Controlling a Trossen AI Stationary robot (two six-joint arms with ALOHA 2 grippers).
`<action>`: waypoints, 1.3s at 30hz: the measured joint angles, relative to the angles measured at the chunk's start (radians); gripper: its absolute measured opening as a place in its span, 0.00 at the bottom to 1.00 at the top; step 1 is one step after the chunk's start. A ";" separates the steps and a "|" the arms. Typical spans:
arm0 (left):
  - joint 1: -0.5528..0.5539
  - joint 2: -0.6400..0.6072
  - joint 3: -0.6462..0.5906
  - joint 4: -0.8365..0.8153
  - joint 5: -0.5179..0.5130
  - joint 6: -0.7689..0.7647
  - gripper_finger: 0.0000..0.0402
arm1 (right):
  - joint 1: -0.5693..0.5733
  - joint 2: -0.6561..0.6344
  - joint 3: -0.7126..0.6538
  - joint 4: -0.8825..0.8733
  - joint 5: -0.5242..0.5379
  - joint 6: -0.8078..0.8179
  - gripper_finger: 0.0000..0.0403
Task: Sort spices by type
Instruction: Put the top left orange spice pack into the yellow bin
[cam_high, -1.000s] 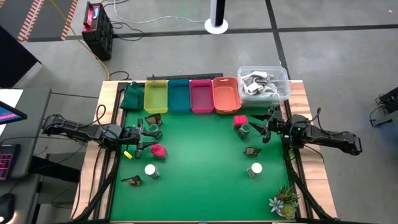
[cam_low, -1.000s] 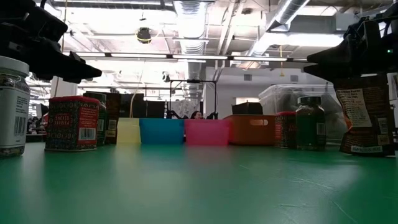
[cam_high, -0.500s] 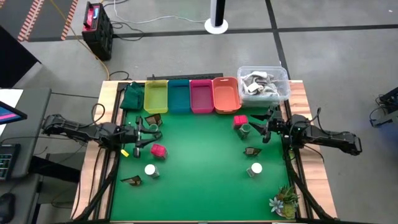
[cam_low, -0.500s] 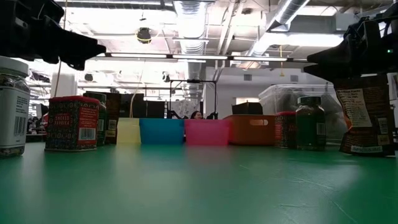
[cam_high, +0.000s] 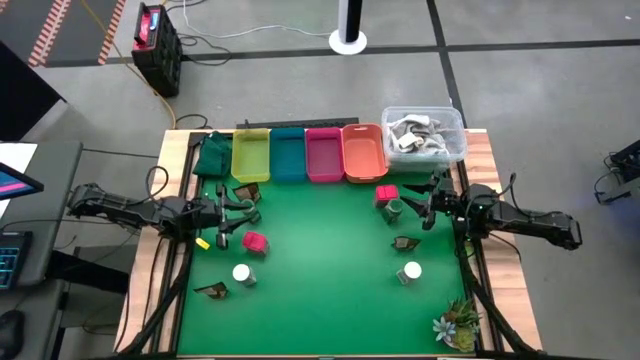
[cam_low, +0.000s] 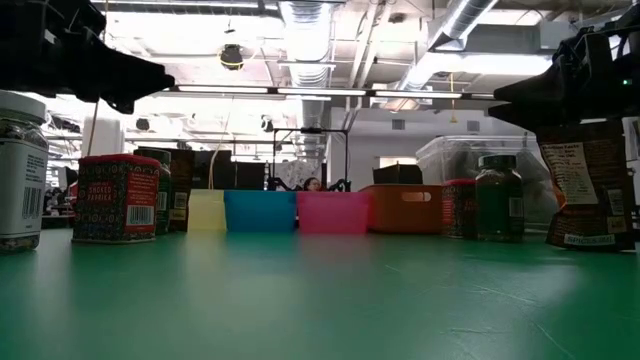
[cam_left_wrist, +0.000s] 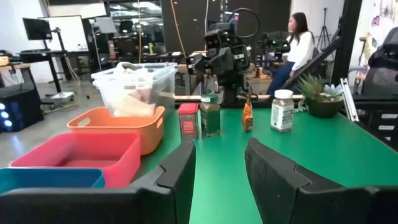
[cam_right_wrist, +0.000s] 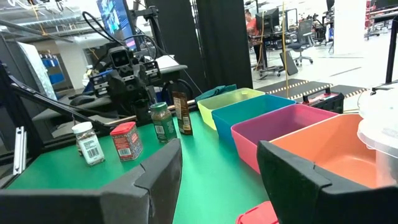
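The spices stand on the green mat in two groups. At the left are a brown packet, a dark green jar, a red block, a white-capped jar and a second packet. At the right are a red block, a green jar, a packet and a white-capped jar. My left gripper hangs level above the left group, open, with nothing between its fingers. My right gripper hangs level beside the right group, open and empty.
Yellow, teal, pink and orange bins line the far edge. A clear tub stands at the far right and a spiky plant at the near right. The mat's middle is bare.
My left gripper has tipped up from slanting down to level and risen slightly above the left group of spices. Its fingers stay apart as before. No spice has moved.
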 joint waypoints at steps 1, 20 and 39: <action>0.000 0.000 0.000 0.000 0.000 -0.013 0.33 | 0.000 0.000 0.000 0.000 0.000 0.000 0.58; 0.030 0.000 0.003 0.501 -0.224 0.081 0.33 | -0.003 0.000 0.000 0.050 0.007 -0.005 0.58; 0.030 0.164 0.461 -0.593 -0.378 -0.178 0.34 | -0.013 0.102 0.197 -0.070 0.056 -0.145 0.58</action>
